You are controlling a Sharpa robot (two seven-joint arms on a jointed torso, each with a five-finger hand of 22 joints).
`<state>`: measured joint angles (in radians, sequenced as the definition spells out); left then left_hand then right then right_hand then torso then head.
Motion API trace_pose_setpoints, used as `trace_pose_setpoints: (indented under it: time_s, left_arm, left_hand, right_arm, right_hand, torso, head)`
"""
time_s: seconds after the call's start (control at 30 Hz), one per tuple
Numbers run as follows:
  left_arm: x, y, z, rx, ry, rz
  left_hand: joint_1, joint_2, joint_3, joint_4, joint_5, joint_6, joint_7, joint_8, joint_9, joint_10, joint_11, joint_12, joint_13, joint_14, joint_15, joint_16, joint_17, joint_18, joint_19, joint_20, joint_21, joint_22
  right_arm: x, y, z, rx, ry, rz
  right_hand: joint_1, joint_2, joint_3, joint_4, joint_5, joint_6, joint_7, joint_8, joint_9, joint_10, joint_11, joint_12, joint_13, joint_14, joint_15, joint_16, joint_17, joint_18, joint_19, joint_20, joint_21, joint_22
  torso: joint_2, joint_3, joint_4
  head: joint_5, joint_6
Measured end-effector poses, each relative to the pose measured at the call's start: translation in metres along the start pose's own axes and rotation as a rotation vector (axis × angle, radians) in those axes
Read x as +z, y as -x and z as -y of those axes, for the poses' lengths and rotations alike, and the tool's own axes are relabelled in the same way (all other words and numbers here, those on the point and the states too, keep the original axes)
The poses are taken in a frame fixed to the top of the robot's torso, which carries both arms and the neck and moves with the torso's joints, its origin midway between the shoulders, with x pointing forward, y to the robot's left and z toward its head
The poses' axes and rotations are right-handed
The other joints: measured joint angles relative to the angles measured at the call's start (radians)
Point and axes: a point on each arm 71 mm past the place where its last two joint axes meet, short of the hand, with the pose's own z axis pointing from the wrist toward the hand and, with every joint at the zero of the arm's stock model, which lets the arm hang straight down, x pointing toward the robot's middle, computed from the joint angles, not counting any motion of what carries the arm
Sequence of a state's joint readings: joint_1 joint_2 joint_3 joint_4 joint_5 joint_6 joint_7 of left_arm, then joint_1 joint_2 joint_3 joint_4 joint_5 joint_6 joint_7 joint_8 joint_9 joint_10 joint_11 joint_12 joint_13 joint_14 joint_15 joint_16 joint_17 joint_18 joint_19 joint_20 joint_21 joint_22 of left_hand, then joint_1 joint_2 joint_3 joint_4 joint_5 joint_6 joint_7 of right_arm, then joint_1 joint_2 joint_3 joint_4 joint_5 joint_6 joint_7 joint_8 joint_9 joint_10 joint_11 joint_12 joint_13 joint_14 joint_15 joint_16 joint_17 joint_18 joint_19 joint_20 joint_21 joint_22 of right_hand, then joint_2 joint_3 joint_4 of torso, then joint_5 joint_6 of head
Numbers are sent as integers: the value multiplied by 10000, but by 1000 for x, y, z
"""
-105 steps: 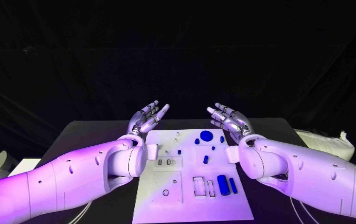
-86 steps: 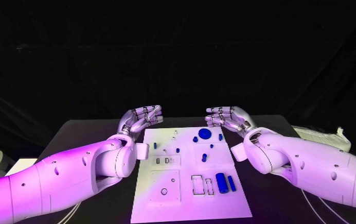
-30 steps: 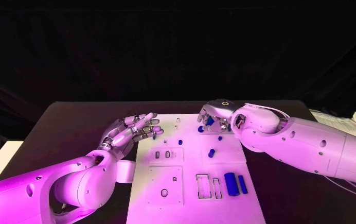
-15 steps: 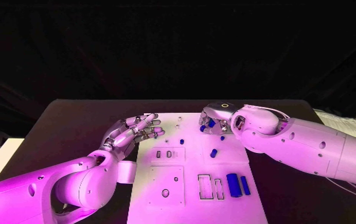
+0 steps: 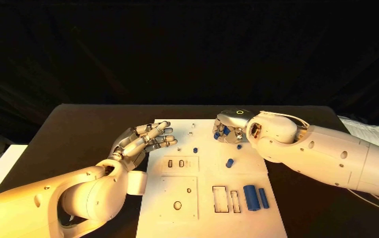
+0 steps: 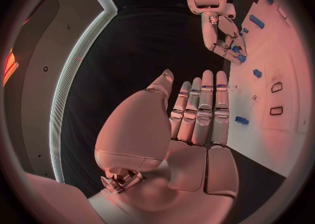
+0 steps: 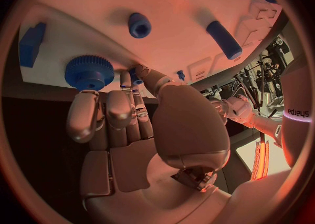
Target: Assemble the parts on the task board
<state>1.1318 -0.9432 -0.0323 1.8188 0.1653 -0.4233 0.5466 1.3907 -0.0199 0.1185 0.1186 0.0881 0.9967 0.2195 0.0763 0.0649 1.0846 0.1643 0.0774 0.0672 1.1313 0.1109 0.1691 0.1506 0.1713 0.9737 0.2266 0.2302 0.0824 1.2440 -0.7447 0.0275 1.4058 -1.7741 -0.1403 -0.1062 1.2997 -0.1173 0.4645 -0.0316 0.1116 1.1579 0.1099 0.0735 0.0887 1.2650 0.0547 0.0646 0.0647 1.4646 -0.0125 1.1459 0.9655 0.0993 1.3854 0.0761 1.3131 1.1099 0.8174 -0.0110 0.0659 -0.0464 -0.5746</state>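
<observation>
White rectangular task board lies centre-frame on black worktop. Right hand, upper centre, fingers curled beside blue toothed gear; grip unclear. Left hand, centre-left, empty, fingers spread. Two blue cylinders lower right.

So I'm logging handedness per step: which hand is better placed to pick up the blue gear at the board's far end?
Right. The right hand is already curled down over the blue gear, while the left hand hovers open beside the task board.
</observation>
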Motion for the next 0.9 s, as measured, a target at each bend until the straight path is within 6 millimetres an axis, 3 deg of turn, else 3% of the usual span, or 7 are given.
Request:
trace_pose_setpoints:
  time_s: [0.1, 0.13, 0.5, 0.9]
  left_arm:
    - [0, 0, 0, 4, 20, 10]
    - [0, 1, 0, 6, 26, 14]
    - [0, 3, 0, 29, 102, 67]
    - [-1, 5, 0, 54, 159, 144]
  left_hand:
    - [0, 0, 0, 0, 0, -24, 23, 0, 0, 0, 0, 0, 0, 0, 0, 0, 0, 0, 0, 0, 0, -7]
    - [0, 0, 0, 0, 0, -36, 35, 0, 0, 0, 0, 0, 0, 0, 0, 0, 0, 0, 0, 0, 0, -8]
    - [66, 66, 53, -110, 0, -72, 71, -39, 1, -71, 71, 0, -10, -1, 0, -36, 25, -1, 35, 35, -60, -37]
    - [105, 106, 99, -211, 0, -109, 108, -77, 1, -143, 69, 0, -9, -35, 34, -76, 49, -1, 35, 35, -76, -59]
  right_arm:
    - [0, 1, 0, -15, 11, 35]
    - [0, 1, 0, -18, 24, 58]
    - [-3, 2, -6, 47, 221, 467]
    - [-1, 14, -10, 133, 243, 1302]
  right_hand:
    - [8, 17, -22, 133, -19, 68, -38, 36, 23, 135, -45, 0, 12, 22, -23, 223, 242, -33, 134, -43, 223, 349]
    - [10, 22, -24, 181, -20, 96, -15, 42, 23, 200, -82, 0, 14, 16, -62, 321, 353, -155, 160, -36, 322, 505]
    - [-75, 230, -158, 543, -117, 221, 2, 62, 23, 685, -237, 1, 47, 19, -238, 694, 771, -154, 365, -135, 732, 1154]
    - [-73, 284, -147, 665, -194, 236, -17, 62, 22, 735, -259, 1, 56, 18, -237, 800, 864, -154, 400, -170, 774, 1245]
  torso:
    - [15, 1, 5]
    - [19, -1, 7]
    - [71, -13, 18]
    - [123, -35, 50]
  head:
    - [-13, -20]
    - [-14, -22]
    - [-58, 13]
    - [-88, 123]
